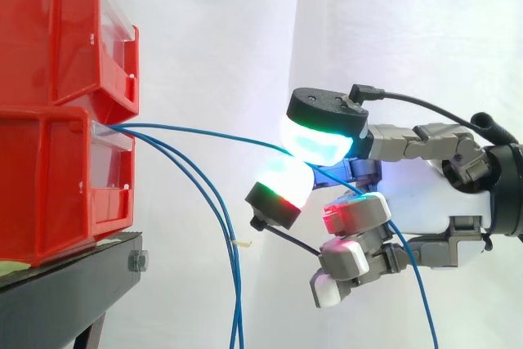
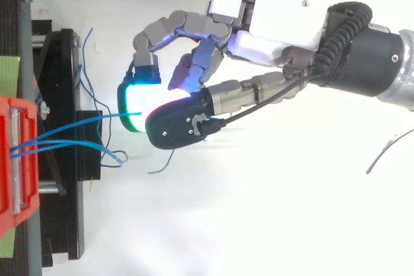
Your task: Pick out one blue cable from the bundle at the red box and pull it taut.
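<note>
Since the hand (image 1: 425, 194) pinches one blue cable (image 1: 212, 132) between its pads (image 1: 319, 132) (neighbours (image 1: 238, 300) hang loose), picking looks done; tautening it from the red box (image 1: 49, 177) remains.

The blue cables (image 1: 237, 300) run off the side view's bottom edge, the red bins (image 1: 49, 177) off its left.
</note>
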